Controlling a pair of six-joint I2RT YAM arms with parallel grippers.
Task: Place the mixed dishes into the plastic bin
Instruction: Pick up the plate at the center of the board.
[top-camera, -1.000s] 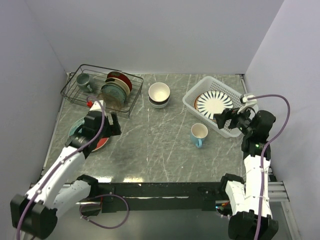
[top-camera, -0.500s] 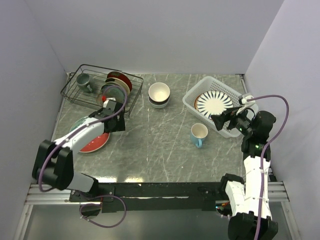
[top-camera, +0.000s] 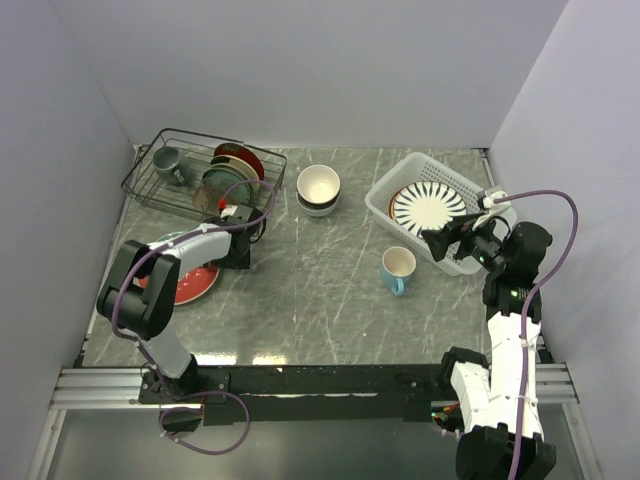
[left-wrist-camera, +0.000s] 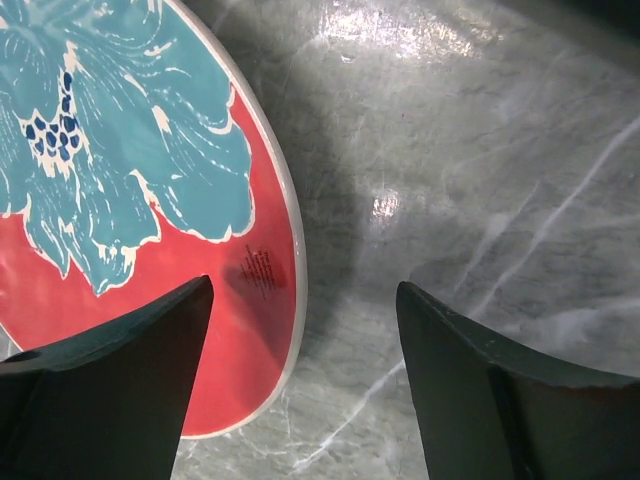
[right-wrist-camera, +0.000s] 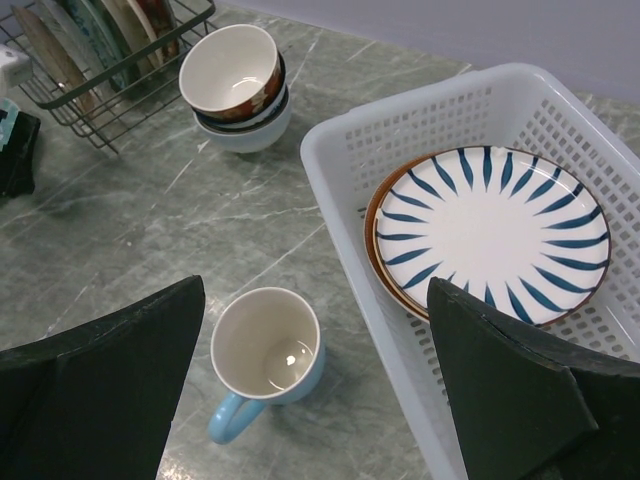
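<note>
1. The left gripper (left-wrist-camera: 305, 290) hung low over the marble table (left-wrist-camera: 480, 150) with its jaws spread wide and nothing between them; one finger stood over the red plate (left-wrist-camera: 150, 200), the other over bare stone.
2. The red plate, bearing a teal flower pattern, lay flat on the table at the left, outside the plastic bin (right-wrist-camera: 340, 170).
3. The right gripper (right-wrist-camera: 315, 290) was held above the table at the right, its jaws likewise wide apart and gripping nothing.
4. The plastic bin stood at the far right and held the navy-striped plate (right-wrist-camera: 495, 235), which lay on top of a brown-rimmed plate (right-wrist-camera: 385, 275).
5. The light blue mug (right-wrist-camera: 265, 350) stood upright on the table just beside the bin's near wall.
6. Stacked bowls (right-wrist-camera: 235, 85) sat on the table between the bin and the black wire rack (top-camera: 160, 190).
</note>
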